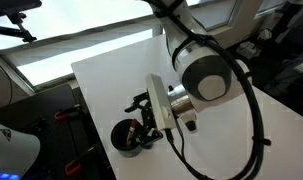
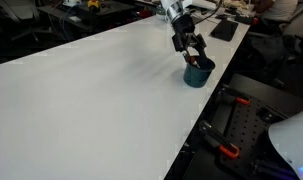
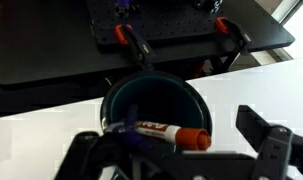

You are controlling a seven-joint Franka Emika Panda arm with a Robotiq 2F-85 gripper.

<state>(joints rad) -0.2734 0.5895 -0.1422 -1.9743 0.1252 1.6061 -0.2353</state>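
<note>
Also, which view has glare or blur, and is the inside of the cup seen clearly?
Wrist view: the marker in the cup is fairly sharp; the fingers at the bottom edge are dark and soft. In both exterior views the white table is bright, nearly washed out, and the cup looks dark, but the marker inside can be made out.

Arm: I bend it over, with my wrist aimed down at a slant.
Gripper: I hold it low and tilted.
Fingers: mine are spread wide apart.
</note>
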